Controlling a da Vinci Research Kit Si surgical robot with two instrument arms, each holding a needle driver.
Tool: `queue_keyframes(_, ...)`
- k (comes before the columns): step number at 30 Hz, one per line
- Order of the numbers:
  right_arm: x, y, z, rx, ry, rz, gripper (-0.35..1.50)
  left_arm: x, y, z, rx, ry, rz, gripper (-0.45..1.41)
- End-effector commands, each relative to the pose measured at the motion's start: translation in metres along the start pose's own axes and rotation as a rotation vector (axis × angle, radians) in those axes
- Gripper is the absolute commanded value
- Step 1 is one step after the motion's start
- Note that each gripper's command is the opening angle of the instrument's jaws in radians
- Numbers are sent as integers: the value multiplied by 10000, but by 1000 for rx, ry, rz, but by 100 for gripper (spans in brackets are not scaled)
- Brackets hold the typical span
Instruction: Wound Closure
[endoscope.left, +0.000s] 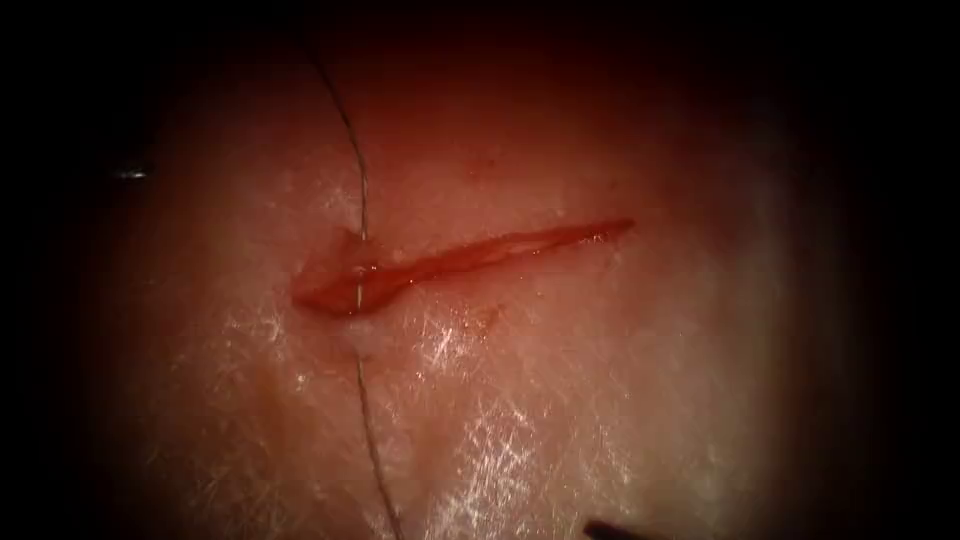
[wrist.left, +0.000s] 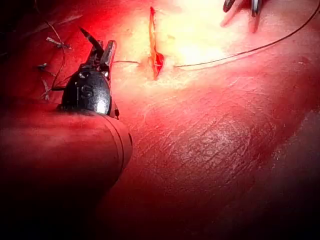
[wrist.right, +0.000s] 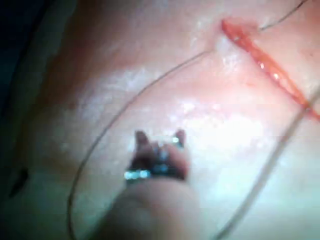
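Dark thread (endoscope.left: 362, 190) runs across the tissue (endoscope.left: 560, 400) from the far side to the near side, and it crosses the cut (endoscope.left: 450, 262) close to the cut's left end, where the lips stand a little apart and red fluid (endoscope.left: 335, 292) lies between them. The long axis of the cut goes from lower left to upper right in the endoscope view, and the thread lies almost at a right angle to it. So the stitch line sits at the left end, and the longer part of the cut to the right carries no thread.

Seen from the left wrist, the left tool (wrist.left: 102, 50) stands just beside the cut on one side, with the thread passing near the tips of its fingers (wrist.left: 109, 52), though I cannot tell whether they hold anything. Several cut ends of thread (wrist.left: 52, 42) lie on the tissue behind it. Across the cut, the other arm's tool shows at the edge of this view.

From the right wrist, the right tool (wrist.right: 159, 140) hovers above the tissue, well apart from the cut, with its fingers (wrist.right: 180, 136) apart and holding nothing, as far as this soft view allows. The thread bends in a wide loop around it.

Of the two, the left tool appears nearer to the place where the thread enters the tissue. I cannot make out the needle, so I cannot tell where it is or whether it sits in the tissue.
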Motion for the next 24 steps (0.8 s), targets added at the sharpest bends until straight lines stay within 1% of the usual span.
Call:
queue_keyframes(1,19,-3,20,-7,23,27,125,-6,0,7,0,0,0,-45)
queue_keyframes(3,39,-1,32,-16,27,53,131,-6,-1,7,0,0,0,-45)
queue_keyframes(5,55,-1,42,-20,27,65,133,-6,0,7,0,0,0,-45)
queue_keyframes(7,65,0,51,-19,27,80,133,-6,-1,6,-1,0,-1,-45)
queue_keyframes(11,79,1,74,-20,35,193,128,-6,-1,6,-1,0,-1,-45)
queue_keyframes(14,83,2,89,-14,9,248,126,-6,-1,6,-1,0,-1,-45)
queue_keyframes(15,83,3,93,-13,-5,259,123,-6,-1,6,-1,0,-1,-45)
queue_keyframes(17,81,3,101,-19,-15,293,110,-6,-1,6,-1,0,-1,-45)
queue_keyframes(21,73,8,116,-59,-65,310,108,-6,0,6,-1,0,-1,-45)
queue_keyframes(24,67,13,129,-85,-76,342,105,-6,0,6,0,0,-1,-45)
